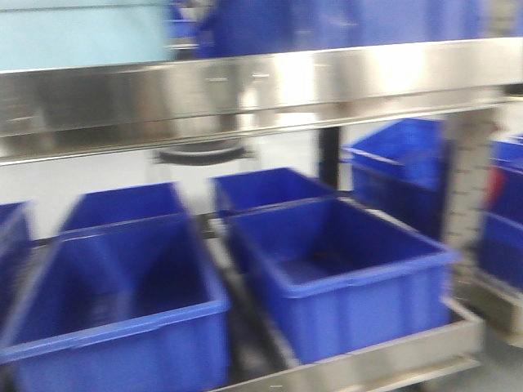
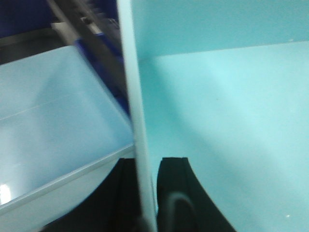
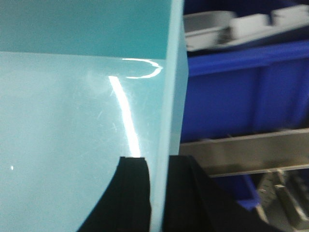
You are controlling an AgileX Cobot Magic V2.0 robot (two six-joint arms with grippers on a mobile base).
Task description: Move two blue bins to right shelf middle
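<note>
Left gripper [image 2: 147,166]: black fingers clamped on the thin upright wall of the pale blue bin [image 2: 227,111], one finger on each side. Right gripper [image 3: 158,164]: likewise pinching a bin wall. Beyond: steel shelf [image 1: 245,90], dark blue bins [image 1: 335,269].

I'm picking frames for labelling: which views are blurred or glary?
Front view: motion blur throughout, glare on the steel shelf. Left wrist view: smeared background, light-blue bin sharper. Right wrist view: curved glare streak on the bin's inside.
</note>
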